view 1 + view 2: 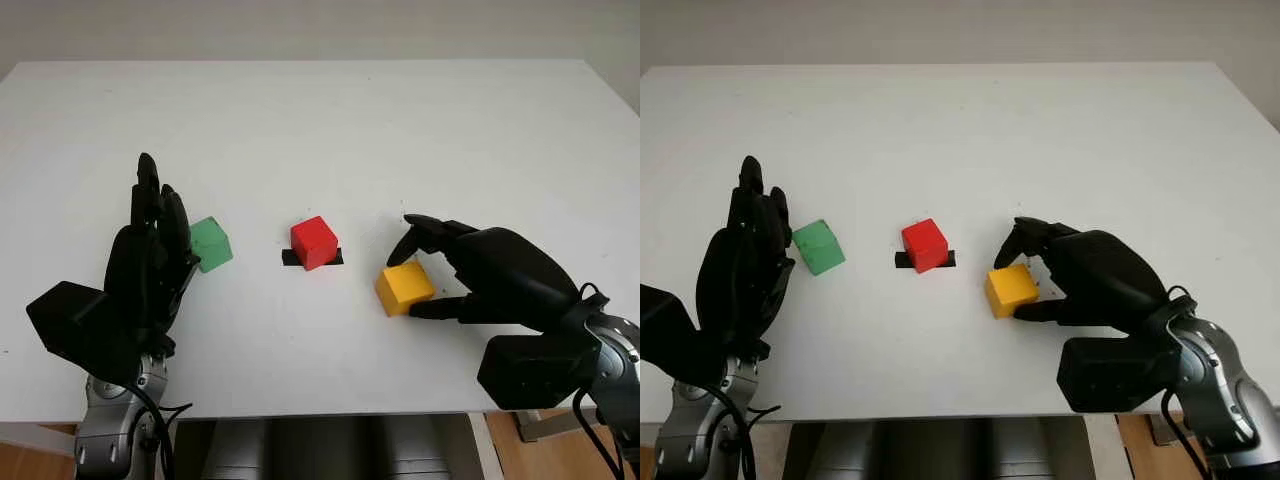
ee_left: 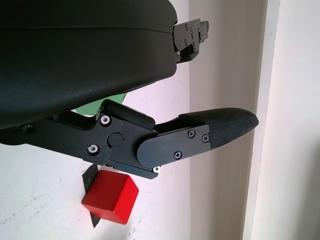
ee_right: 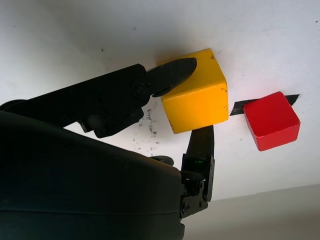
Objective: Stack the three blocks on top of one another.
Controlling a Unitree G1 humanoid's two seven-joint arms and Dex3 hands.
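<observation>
Now the right robot hand (image 1: 420, 272) is pinching the yellow block (image 1: 404, 287), with one finger on its far upper edge and another against its near side. In the right wrist view the fingers (image 3: 172, 72) touch the block on two opposite sides, so I judge the grasp is made or almost made. The block sits on the white surface (image 1: 320, 130), to the right of the red block (image 1: 314, 242) and a little nearer to the robot. The red block stands on a strip of black tape (image 1: 291, 258) and is the natural base of the stack.

To do this step well, the hand should press firmly before lifting, because the finger contacts look small and the block could turn between them. Then it should lift straight up until the yellow block clears the top of the red block, move over it, and go down with the faces square before letting go.

The green block (image 1: 211, 244) lies to the left of the red block. The left robot hand (image 1: 150, 250) stands just beside it on its left side, open and holding nothing.
</observation>
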